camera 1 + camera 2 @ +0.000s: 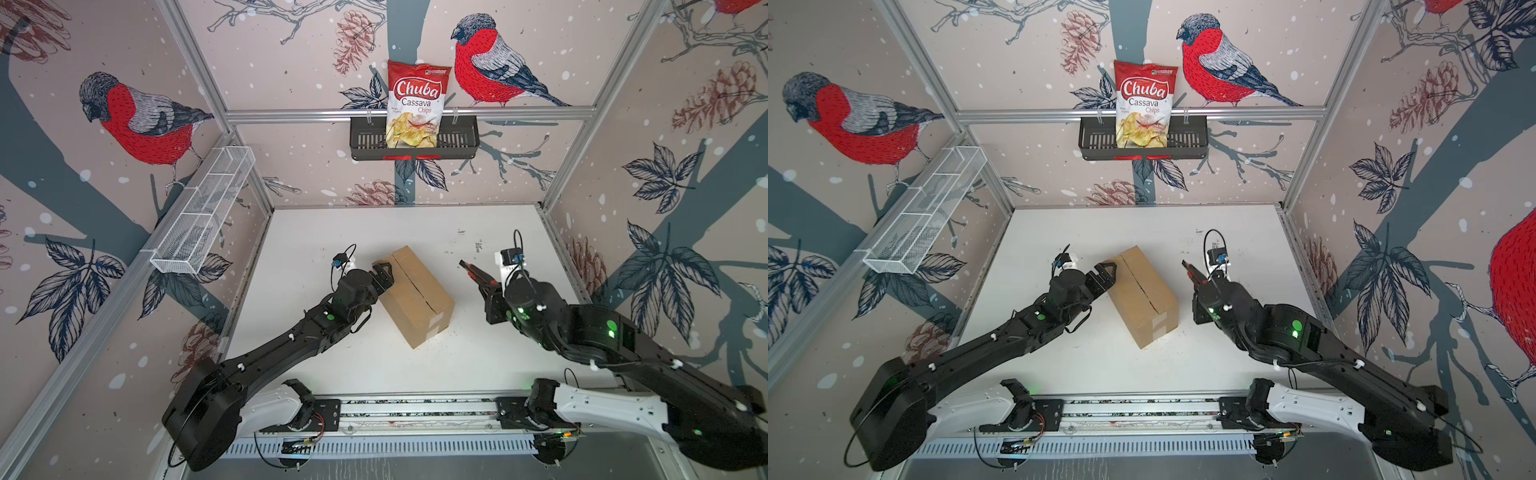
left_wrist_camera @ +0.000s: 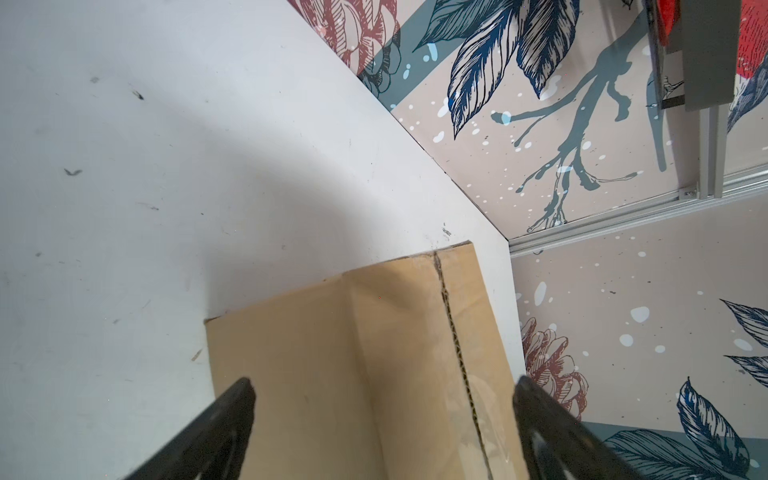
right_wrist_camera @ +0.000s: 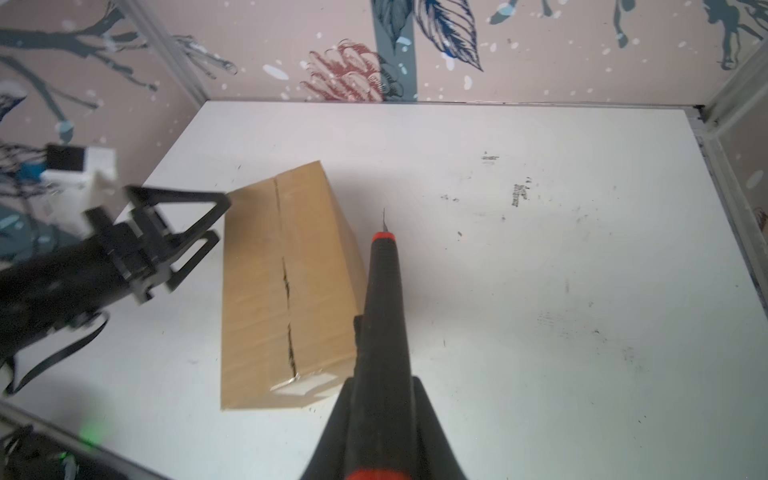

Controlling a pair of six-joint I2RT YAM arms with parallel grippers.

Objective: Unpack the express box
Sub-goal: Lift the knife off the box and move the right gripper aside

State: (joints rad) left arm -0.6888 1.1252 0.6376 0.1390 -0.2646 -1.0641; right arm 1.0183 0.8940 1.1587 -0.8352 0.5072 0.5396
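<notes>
The express box point(image 1: 415, 299) point(image 1: 1142, 297) point(image 3: 253, 299) is a brown carton lying slantwise mid-table, flaps down, with a dark slit along its centre seam and pale tape at the near end. My left gripper point(image 1: 384, 272) point(image 1: 1106, 272) point(image 2: 382, 388) point(image 3: 218, 218) is open at the box's far left corner. In the left wrist view its fingers stand either side of the box's point(image 2: 316, 374) upper edge. My right gripper point(image 1: 485, 286) point(image 1: 1200, 286) point(image 3: 382, 380) hovers right of the box, shut on a black craft knife point(image 1: 471, 270) point(image 3: 384, 282) with a red collar, blade pointing to the back.
A black slotted basket point(image 1: 457, 143) point(image 1: 1187, 139) on the back wall holds a Chuba cassava chips bag point(image 1: 417, 104) point(image 1: 1144, 104). A white wire basket point(image 1: 203, 212) point(image 1: 921, 212) hangs on the left wall. The arms' rail point(image 1: 415, 409) runs along the front edge.
</notes>
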